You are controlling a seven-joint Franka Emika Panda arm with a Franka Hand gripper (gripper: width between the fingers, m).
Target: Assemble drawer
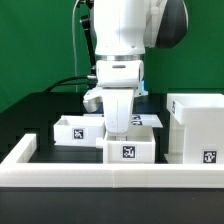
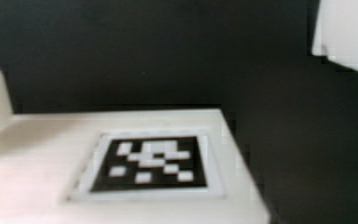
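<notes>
The tall white housing (image 1: 195,125) stands at the exterior view's right, a tag low on its front. One small tray (image 1: 77,128) sits left of the arm. A second tray (image 1: 130,149) sits in front of the arm, tag facing the camera. My gripper (image 1: 119,127) reaches down into the front tray; its fingers are hidden there. The wrist view shows no fingers, only a close, blurred white tray surface (image 2: 34,160) with a black-and-white tag (image 2: 153,163) over the dark table.
The long low white rail (image 1: 110,176) runs along the front and turns back at the exterior view's left (image 1: 22,152). A low white piece (image 1: 152,119) lies behind the front tray. A white edge (image 2: 346,40) shows far off in the wrist view.
</notes>
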